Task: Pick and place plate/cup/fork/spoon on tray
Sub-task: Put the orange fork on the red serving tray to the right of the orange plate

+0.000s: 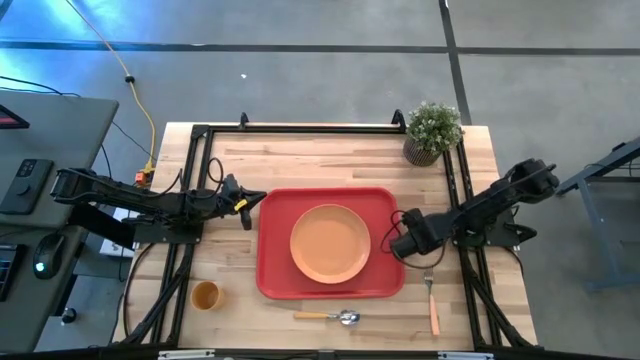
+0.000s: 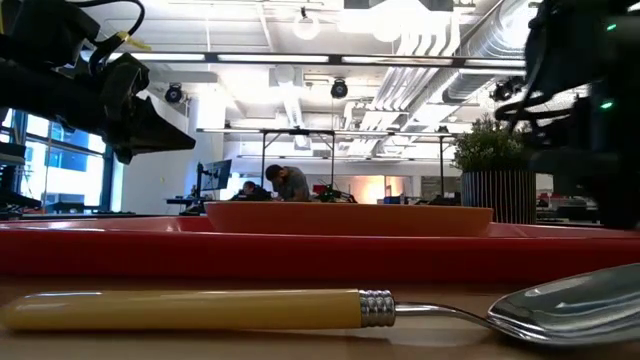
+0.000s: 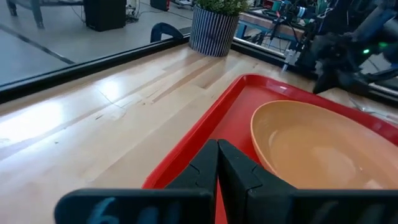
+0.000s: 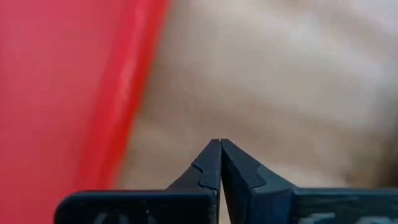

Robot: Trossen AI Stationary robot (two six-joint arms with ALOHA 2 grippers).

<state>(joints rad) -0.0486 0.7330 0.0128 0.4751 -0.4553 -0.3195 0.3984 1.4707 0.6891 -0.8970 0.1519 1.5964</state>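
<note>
The orange plate (image 1: 330, 243) lies flat in the middle of the red tray (image 1: 278, 270); it also shows in the left wrist view (image 3: 311, 146). The small orange cup (image 1: 205, 295) stands on the table left of the tray. The spoon (image 1: 328, 317) lies on the table in front of the tray, and shows close in the low view (image 2: 300, 308). The fork (image 1: 432, 304) lies on the table right of the tray's near corner. My left gripper (image 1: 262, 197) is shut and empty above the tray's far left corner. My right gripper (image 1: 394, 246) is shut and empty just off the tray's right rim.
A potted green plant (image 1: 432, 131) stands at the table's far right corner. A black metal frame (image 1: 300, 128) runs along the table's far edge and sides. Bare wood lies between the tray and the far edge.
</note>
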